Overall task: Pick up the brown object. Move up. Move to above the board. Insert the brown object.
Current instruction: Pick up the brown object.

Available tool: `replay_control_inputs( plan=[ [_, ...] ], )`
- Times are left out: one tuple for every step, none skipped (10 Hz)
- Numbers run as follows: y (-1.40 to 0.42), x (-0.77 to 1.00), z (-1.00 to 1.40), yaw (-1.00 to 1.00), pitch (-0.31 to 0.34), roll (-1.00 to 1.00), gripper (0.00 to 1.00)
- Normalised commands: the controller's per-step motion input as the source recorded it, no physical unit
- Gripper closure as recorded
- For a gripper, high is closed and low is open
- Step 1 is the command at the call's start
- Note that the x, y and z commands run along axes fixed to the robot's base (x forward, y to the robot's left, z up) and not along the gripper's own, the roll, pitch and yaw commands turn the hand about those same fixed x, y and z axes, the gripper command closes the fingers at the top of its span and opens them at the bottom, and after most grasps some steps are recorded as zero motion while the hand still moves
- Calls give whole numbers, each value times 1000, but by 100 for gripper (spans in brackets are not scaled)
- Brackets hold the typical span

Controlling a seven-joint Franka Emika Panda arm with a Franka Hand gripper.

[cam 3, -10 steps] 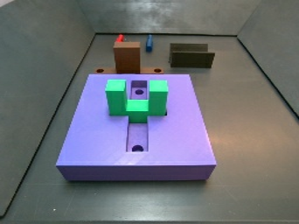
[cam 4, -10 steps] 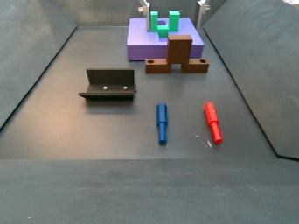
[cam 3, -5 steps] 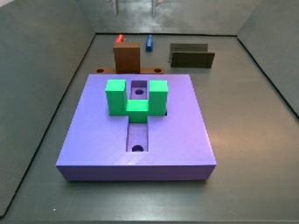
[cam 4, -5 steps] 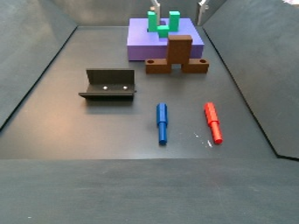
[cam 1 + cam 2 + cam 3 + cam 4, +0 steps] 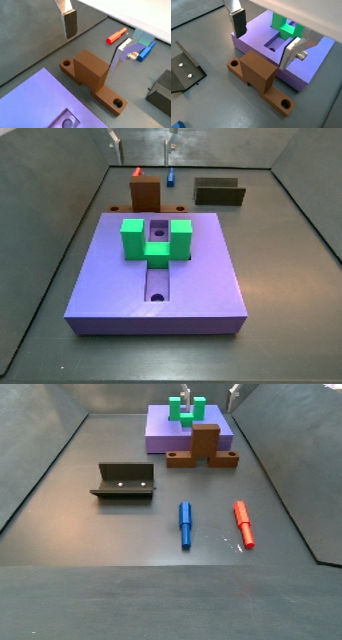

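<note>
The brown object (image 5: pixel 144 193) is a flat bar with a hole at each end and a tall block on its middle. It stands on the floor against the far edge of the purple board (image 5: pixel 201 278), and shows in both wrist views (image 5: pixel 90 75) (image 5: pixel 258 75) and in a side view (image 5: pixel 205 444). The board carries a green U-shaped block (image 5: pixel 158 240) over its groove. My gripper (image 5: pixel 142 140) is open and empty, high above the brown object. Its fingers straddle the tall block from above without touching it (image 5: pixel 93 40) (image 5: pixel 264 39).
The dark fixture (image 5: pixel 124 481) (image 5: pixel 221 193) stands on the floor beyond the brown object. A red peg (image 5: pixel 243 523) and a blue peg (image 5: pixel 186 523) lie side by side further out. Grey walls enclose the floor.
My gripper's fingers have come further into the side view and shifted slightly over the brown object. The pieces have not moved.
</note>
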Motion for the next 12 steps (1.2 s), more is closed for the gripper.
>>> replay_control_inputs(
  plan=[
    [149,0,-297,0,-46,-67,0],
    [171,0,-303,0,-14,-43,0],
    [211,0,-300,0,-16,-43,0],
    [74,-166,-234,0,-51,-63,0],
    [-3,-163,-177,20,-43,-56,0],
    [-289,140,-134,0,0,0,0],
    [-160,266,-200,0,0,-19,0],
    [-11,217,-143,0,0,-71,0],
    [17,254,-189,0,13,-51,0],
    [97,111,-194,0,0,-43,0],
    [0,117,-217,0,0,-6,0],
    [0,77,-317,0,0,0,0]
  ],
)
